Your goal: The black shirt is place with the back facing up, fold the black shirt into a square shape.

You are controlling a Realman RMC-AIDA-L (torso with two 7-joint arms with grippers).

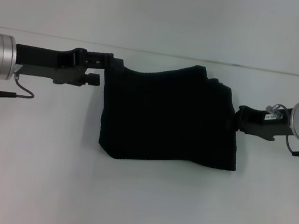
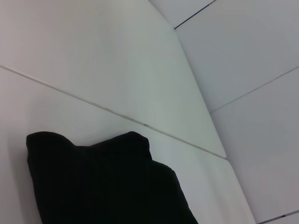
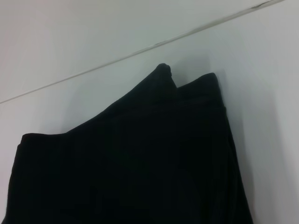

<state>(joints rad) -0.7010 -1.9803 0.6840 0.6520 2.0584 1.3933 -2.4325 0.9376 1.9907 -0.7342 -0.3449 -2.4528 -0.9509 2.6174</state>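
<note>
The black shirt lies folded into a rough rectangle in the middle of the white table, with its far edge uneven and no lettering showing. My left gripper is at the shirt's far left corner with its two fingers apart, the farther finger above the cloth edge. My right gripper is against the shirt's right edge. The shirt also shows in the left wrist view and in the right wrist view; neither shows fingers.
A seam runs across the table behind the shirt. The table's far corner and edge show in the left wrist view, with the floor beyond. Bare white table lies in front of the shirt and on both sides.
</note>
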